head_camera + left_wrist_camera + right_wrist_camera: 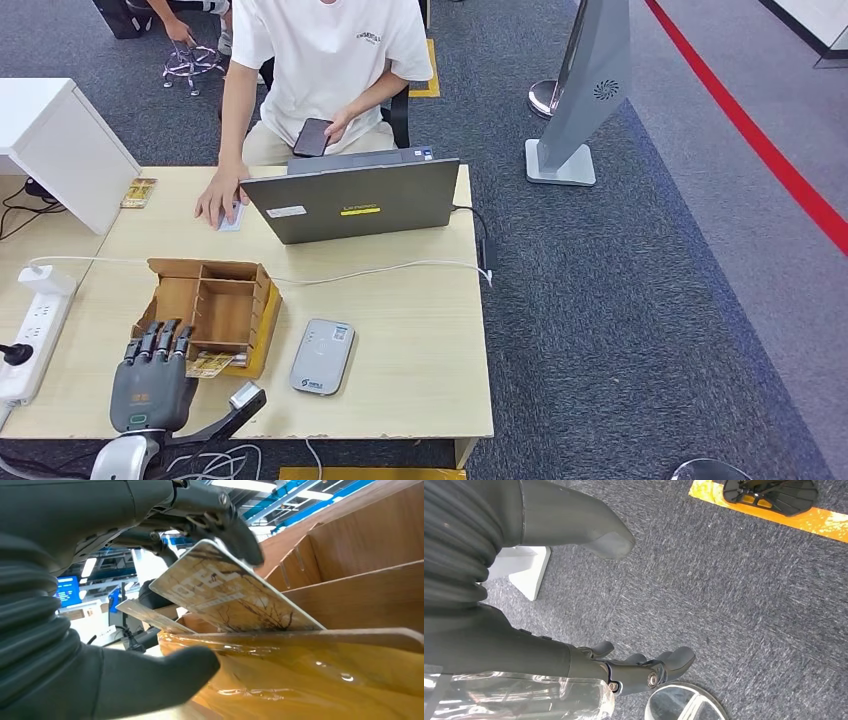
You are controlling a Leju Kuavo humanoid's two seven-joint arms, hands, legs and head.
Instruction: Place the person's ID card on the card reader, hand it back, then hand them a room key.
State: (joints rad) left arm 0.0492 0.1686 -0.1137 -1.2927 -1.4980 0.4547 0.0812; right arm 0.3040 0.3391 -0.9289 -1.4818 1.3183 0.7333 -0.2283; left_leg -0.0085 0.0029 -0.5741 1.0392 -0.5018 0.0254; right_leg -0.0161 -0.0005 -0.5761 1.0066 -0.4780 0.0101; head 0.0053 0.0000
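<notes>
Laptop (355,200) behind wooden organizer (215,300)

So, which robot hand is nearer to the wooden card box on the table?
The left. The left robot hand is at the wooden card box, with its fingers on a room key card there. The right robot hand hangs over the carpet, away from the table.

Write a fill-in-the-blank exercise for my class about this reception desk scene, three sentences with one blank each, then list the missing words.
1. The left hand reaches into the wooden ____ to pick a room key card.
2. The grey card reader lies on the wooden ____, with no card on it.
3. The seated person holds a dark ____ behind the laptop.

Missing words: organiser box; table; phone
</notes>
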